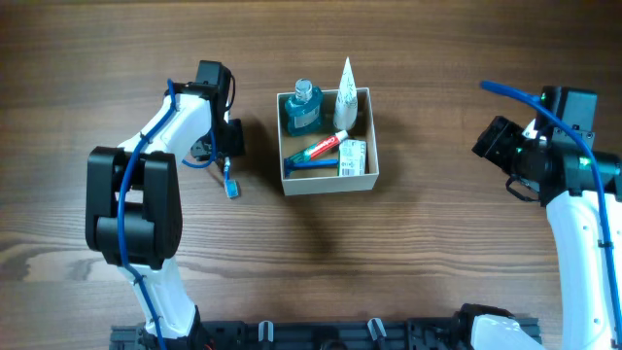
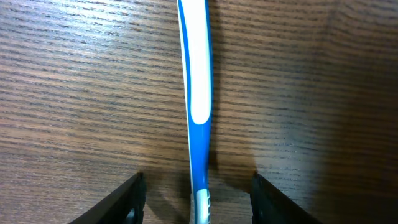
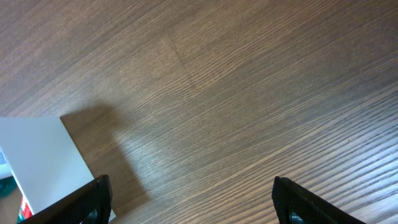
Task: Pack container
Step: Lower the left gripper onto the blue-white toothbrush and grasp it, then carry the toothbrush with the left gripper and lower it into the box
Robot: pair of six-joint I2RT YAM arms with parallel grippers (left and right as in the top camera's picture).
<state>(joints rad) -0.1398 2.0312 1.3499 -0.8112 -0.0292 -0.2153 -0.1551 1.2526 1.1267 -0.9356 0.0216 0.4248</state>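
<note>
Container (image 1: 328, 184), holding blue bottle (image 1: 303, 109), toothpaste (image 1: 328, 147), packet (image 1: 352, 157)

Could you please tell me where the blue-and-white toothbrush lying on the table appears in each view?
Overhead: the toothbrush pokes out below the left tool, left of the container.
Left wrist: centre, running top to bottom.
Right wrist: not in it.
Shared landmark: the wood-grain table.
</note>
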